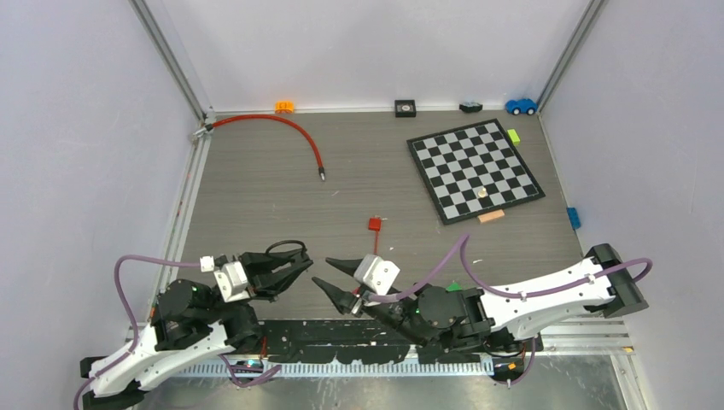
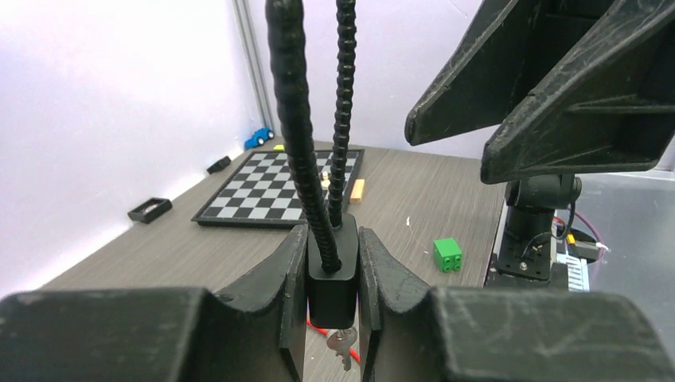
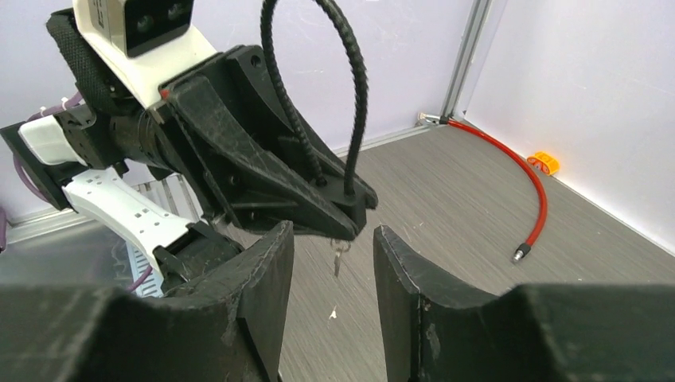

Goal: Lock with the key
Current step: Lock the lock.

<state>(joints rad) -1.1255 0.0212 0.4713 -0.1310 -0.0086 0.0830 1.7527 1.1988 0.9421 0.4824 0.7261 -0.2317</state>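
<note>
Grey wooden table (image 1: 256, 188) lies below. My left gripper (image 2: 333, 235) pinches the black cable padlock (image 2: 332, 290); only the wrist views show its small silver key (image 2: 342, 346). My right gripper (image 3: 334, 235) stands spread.

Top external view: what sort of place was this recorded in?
Probably a lab robot test cell: a table boxed in by plain pale panels on metal frame posts, a left arm and right arm bolted at its near edge, and scattered props like a chessboard and toy car.
</note>
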